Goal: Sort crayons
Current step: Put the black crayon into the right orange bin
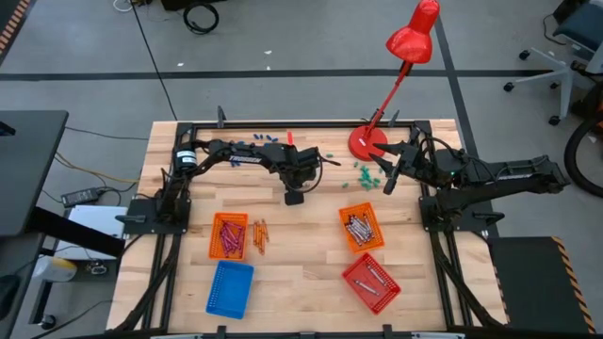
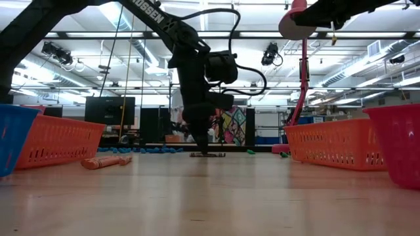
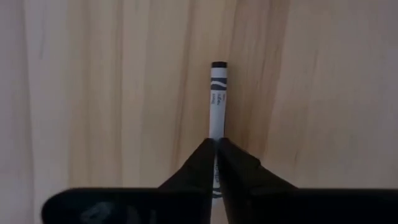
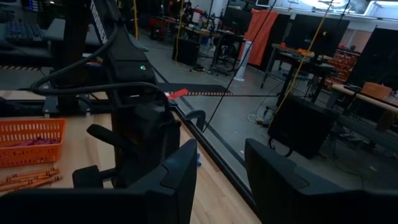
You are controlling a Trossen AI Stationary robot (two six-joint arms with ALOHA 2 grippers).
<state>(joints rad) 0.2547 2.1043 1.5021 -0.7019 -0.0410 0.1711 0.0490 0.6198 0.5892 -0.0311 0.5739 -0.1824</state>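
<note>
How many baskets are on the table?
4: an orange basket front left with a blue basket below it, another orange basket right of centre, and a red basket in front of that one.

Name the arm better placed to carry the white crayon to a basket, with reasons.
Left. The left gripper is down on the table, its fingers shut on the white crayon. The right gripper hangs open by the red lamp, holding nothing.

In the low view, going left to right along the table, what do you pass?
Blue basket → orange basket → loose orange crayons → left hand down on the table → second orange basket → red basket.
</note>
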